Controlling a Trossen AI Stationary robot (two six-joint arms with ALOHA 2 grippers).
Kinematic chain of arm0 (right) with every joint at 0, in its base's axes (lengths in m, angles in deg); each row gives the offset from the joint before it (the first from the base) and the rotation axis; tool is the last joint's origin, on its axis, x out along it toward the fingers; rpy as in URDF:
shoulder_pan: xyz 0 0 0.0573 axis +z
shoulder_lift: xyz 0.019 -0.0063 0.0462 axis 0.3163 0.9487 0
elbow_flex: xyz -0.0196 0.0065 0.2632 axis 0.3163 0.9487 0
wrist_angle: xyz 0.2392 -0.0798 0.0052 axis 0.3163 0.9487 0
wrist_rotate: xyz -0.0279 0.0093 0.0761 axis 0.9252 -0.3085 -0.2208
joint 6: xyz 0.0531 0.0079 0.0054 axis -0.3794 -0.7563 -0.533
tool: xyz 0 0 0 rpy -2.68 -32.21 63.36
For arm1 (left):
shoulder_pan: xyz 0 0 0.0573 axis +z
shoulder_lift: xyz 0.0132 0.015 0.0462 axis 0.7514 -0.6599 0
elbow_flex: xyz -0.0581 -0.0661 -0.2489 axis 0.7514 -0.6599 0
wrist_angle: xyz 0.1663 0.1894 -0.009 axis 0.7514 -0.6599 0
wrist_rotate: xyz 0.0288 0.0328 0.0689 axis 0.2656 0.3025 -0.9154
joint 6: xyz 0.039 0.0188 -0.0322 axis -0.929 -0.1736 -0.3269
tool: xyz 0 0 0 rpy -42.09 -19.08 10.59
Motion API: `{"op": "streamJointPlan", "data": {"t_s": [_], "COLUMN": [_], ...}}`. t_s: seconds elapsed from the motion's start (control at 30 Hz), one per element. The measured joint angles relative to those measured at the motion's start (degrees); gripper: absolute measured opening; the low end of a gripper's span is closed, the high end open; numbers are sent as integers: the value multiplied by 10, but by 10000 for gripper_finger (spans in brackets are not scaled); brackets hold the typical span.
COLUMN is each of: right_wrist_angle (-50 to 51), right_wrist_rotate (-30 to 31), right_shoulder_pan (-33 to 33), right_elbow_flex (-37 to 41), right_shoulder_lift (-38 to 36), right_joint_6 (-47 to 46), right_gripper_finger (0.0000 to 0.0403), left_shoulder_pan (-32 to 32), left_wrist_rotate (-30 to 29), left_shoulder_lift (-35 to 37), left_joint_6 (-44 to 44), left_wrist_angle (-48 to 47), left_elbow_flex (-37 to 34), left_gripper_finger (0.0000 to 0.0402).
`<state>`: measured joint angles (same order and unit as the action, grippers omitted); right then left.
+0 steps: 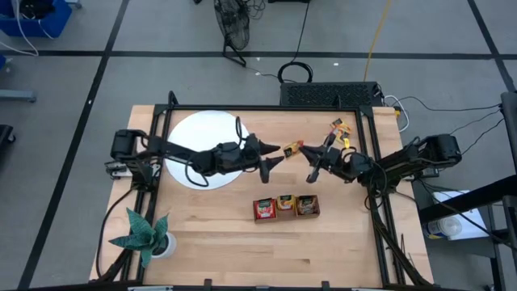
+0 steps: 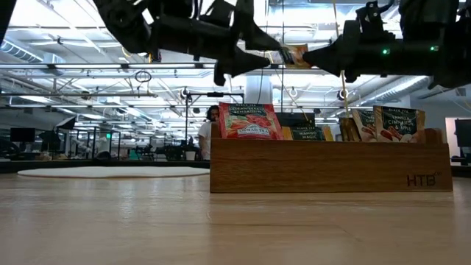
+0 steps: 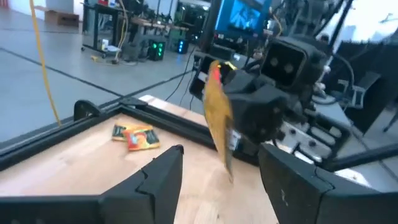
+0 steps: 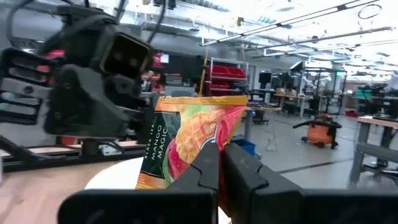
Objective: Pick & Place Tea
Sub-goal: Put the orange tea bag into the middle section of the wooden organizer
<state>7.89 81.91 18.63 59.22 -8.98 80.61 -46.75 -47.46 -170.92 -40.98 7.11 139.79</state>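
Aloft, sachet (image 4: 186, 146) pinched in right pincer (image 4: 219, 163)

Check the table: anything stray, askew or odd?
A few tea sachets lie loose and askew by the table's far right edge, outside the wooden tray. The right claw holds one orange sachet in mid-air, facing the open left claw.

— What's sitting on the surface (image 1: 323, 250) besides the work itself?

— A wooden tray (image 1: 286, 212) with three compartments, lying a little nearer the front edge than the two hands. A white disc (image 1: 198, 137) lies flat under the left arm, behind its hand.

— Anything else?

— A green potted plant (image 1: 144, 237) at the front corner, well away from either hand. Past the far edge, a black fan (image 1: 233, 24) stands on the grey floor (image 1: 161, 73), with cables (image 1: 295, 73) coiled nearby.
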Motion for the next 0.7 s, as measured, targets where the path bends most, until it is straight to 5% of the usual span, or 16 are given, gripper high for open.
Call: {"op": "streamJointPlan", "data": {"t_s": [0.33, 0.7], "right_wrist_angle": [16, 37], "right_wrist_rotate": [-12, -8], "right_shoulder_pan": [0, 0], "right_elbow_flex": [0, 0], "right_shoulder_lift": [0, 0], "right_joint_6": [-9, -2], "right_gripper_finger": [0, 0], "left_shoulder_pan": [0, -3], "left_wrist_rotate": [16, 15], "left_shoulder_lift": [-86, -70], "left_joint_6": [1, -68], "left_wrist_angle": [-3, -68], "left_elbow_flex": [91, 112], "left_gripper_finger": [212, 212]}}
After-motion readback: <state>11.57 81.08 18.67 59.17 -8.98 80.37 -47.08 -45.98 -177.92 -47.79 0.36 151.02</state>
